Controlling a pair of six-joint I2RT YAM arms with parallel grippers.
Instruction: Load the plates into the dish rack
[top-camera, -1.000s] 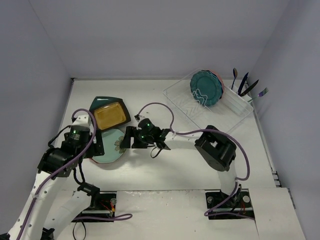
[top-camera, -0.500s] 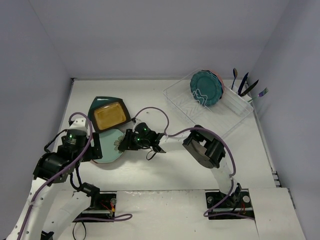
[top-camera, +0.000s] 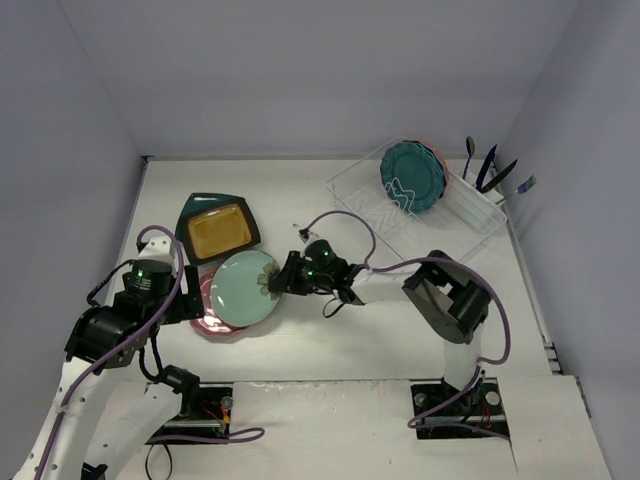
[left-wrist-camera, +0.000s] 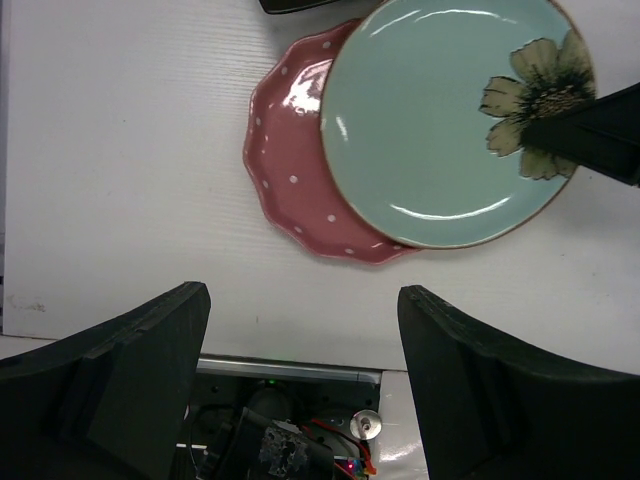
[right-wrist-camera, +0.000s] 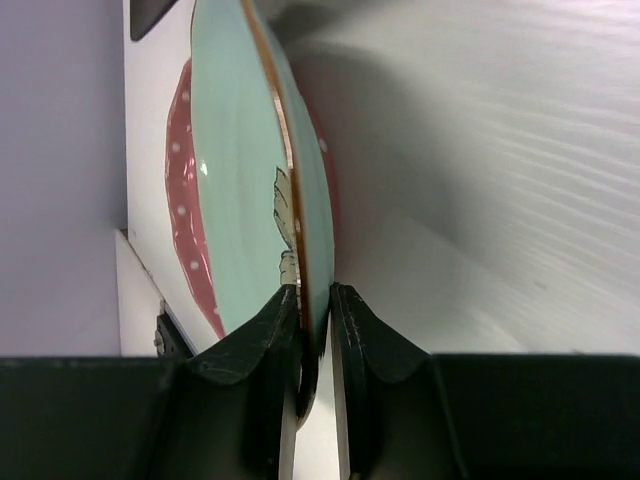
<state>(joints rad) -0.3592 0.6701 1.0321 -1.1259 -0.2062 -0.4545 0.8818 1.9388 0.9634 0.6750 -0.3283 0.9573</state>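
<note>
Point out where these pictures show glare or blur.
Left wrist view: white glare streaks on the mint flower plate and pink dotted plate. Right wrist view: the right fingers, clamped on that plate's rim, look dark and soft-edged. Top view: evenly lit.

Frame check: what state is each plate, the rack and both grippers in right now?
mint flower plate: rim pinched by right gripper, overlapping pink dotted plate.
pink dotted plate: flat on table, partly covered.
mustard-yellow plate: stacked on dark teal plate.
teal-blue dotted plate: standing in dish rack.
left gripper: open, empty.
right gripper: shut on mint flower plate.
</note>
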